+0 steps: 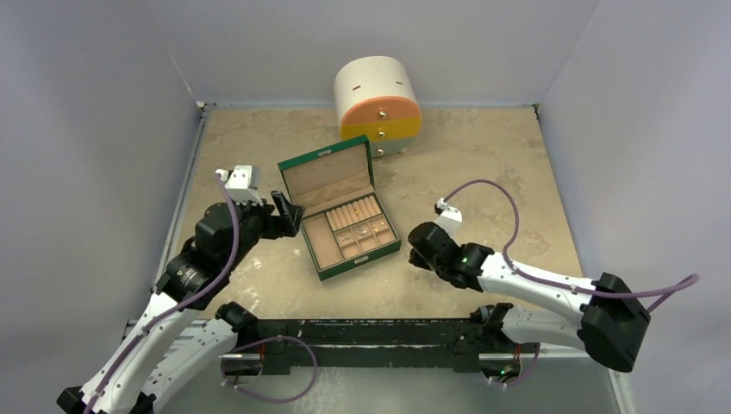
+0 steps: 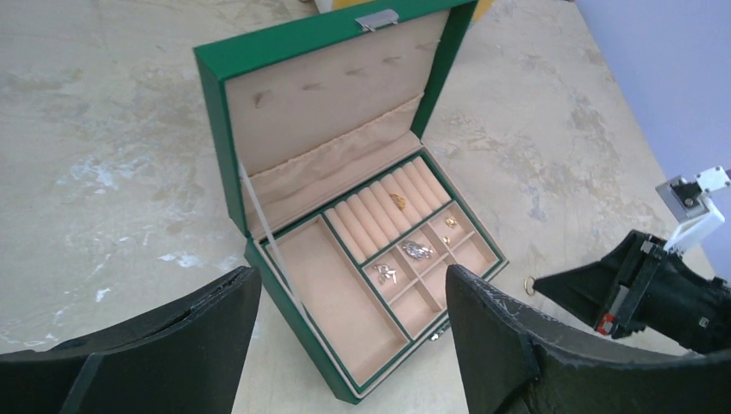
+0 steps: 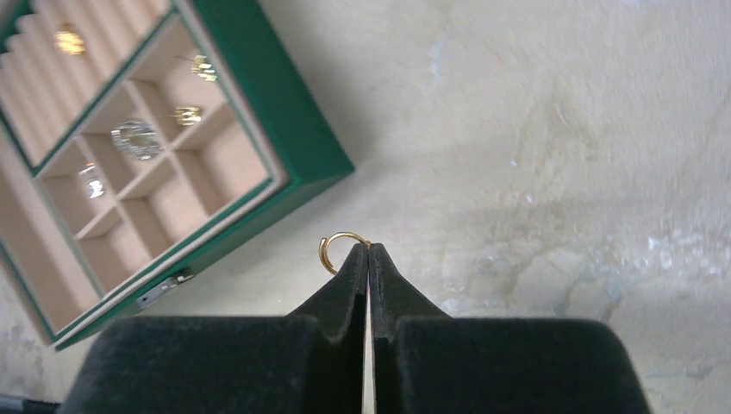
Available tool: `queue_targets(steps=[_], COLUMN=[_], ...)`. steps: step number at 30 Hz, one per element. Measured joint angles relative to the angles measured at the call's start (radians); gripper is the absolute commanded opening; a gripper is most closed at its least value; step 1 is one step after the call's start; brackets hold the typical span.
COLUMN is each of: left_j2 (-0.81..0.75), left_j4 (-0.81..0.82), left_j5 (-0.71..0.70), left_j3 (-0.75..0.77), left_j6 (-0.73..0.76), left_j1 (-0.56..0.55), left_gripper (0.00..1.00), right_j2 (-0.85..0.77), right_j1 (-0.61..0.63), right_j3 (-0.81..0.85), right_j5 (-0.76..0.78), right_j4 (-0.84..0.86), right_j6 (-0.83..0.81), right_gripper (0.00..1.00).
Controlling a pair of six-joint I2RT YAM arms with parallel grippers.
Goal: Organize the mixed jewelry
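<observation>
The green box point(image 1: 321, 164) stands open in the middle of the table. Its tan compartments hold a gold piece on the ring rolls point(image 2: 397, 201), small gold pieces point(image 2: 449, 222), a silvery chain point(image 2: 417, 250) and a silvery piece point(image 2: 384, 274). My right gripper point(image 3: 368, 250) is shut on a thin gold ring point(image 3: 332, 246), which sticks out left of the tips just above the table, right of the box's front corner. The ring also shows in the left wrist view point(image 2: 529, 285). My left gripper point(image 2: 345, 345) is open and empty, at the box's left side point(image 1: 291, 214).
A round white cabinet with orange and yellow drawers point(image 1: 377, 103) stands at the back, behind the box. Grey walls close in the table on the left, back and right. The box's metal clasp point(image 3: 162, 289) faces the front.
</observation>
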Motion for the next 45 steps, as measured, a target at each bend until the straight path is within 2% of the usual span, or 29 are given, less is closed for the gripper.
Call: queue_targets(steps=[10,20,32,38,45], left_j2=[0.072,0.114,0.219,0.229,0.251], left_j4=[0.068,0.235,0.456,0.517,0.540], left_j5=[0.200,0.405,0.551,0.579,0.599], left_j3=[-0.006,-0.109,-0.225,-0.238,-0.242], left_j6=[-0.103,-0.263,-0.367,-0.381,-0.382], left_j1=[0.000,0.000,0.000,0.000,0.000], left_gripper=[0.77,0.67,0.53,0.44,0.38], right_j2=[-0.066,-0.025,0.045,0.076,0.090], right_j1=[0.000,0.000,0.000,0.001,0.007], right_j3=[0.084,0.224,0.277,0.291,0.312], right_j5=[-0.040,-0.191,-0.417,-0.476,-0.499], right_j4=[0.139,0.283,0.350,0.356,0.357], right_j6=[-0.394,-0.612,-0.683,-0.690,-0.690], right_gripper=[0.00,0.00,0.00,0.00,0.00])
